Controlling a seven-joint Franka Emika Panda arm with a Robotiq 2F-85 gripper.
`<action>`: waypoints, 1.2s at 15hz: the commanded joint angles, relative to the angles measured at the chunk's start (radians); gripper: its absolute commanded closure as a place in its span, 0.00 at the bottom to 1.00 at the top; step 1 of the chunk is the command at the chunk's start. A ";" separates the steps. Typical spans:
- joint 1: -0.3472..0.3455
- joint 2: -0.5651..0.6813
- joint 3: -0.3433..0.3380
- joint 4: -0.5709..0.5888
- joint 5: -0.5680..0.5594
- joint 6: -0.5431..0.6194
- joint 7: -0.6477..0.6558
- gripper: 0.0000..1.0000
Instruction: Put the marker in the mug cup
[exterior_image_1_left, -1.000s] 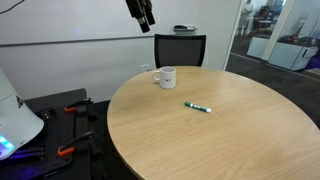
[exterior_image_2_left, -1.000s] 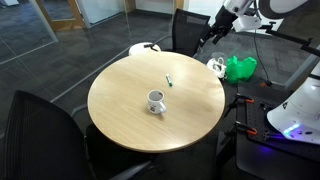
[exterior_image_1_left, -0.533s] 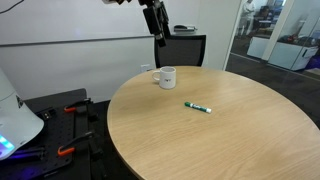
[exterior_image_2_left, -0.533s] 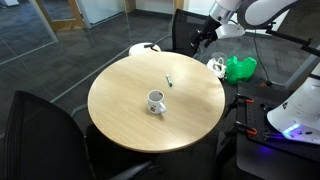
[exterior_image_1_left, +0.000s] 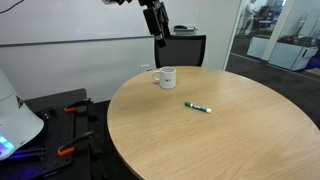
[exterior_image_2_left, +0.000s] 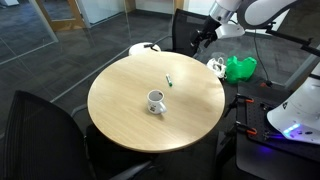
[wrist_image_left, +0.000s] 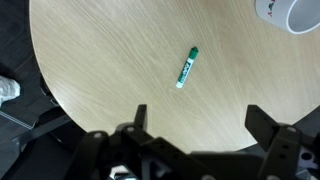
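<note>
The green marker (exterior_image_1_left: 197, 107) with a white section lies flat on the round wooden table (exterior_image_1_left: 230, 140); it also shows in an exterior view (exterior_image_2_left: 168, 82) and in the wrist view (wrist_image_left: 187, 67). The white mug cup (exterior_image_1_left: 166, 77) stands upright near the table's middle, also seen in an exterior view (exterior_image_2_left: 155, 101) and cut off at the wrist view's top right corner (wrist_image_left: 292, 12). My gripper (exterior_image_1_left: 156, 30) hangs high above and beyond the table's edge (exterior_image_2_left: 200, 38). Its jaws (wrist_image_left: 198, 122) are spread wide and empty, well away from the marker.
Black chairs stand around the table (exterior_image_1_left: 180, 48) (exterior_image_2_left: 35, 120). A green bag (exterior_image_2_left: 238, 68) and a white object (exterior_image_2_left: 143, 48) lie on the floor. The robot's white base (exterior_image_2_left: 295, 110) and red-handled tools (exterior_image_1_left: 70, 108) are beside the table. Glass walls stand behind.
Over the last second the gripper moved in toward the table's edge, nearer above the mug's side; in the last half second it stayed still. Marker and mug have not moved.
</note>
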 joint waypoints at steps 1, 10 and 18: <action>0.009 0.048 -0.009 0.036 -0.012 -0.012 0.054 0.00; 0.053 0.347 -0.043 0.249 -0.135 -0.013 0.446 0.00; 0.201 0.616 -0.207 0.453 -0.104 -0.010 0.567 0.00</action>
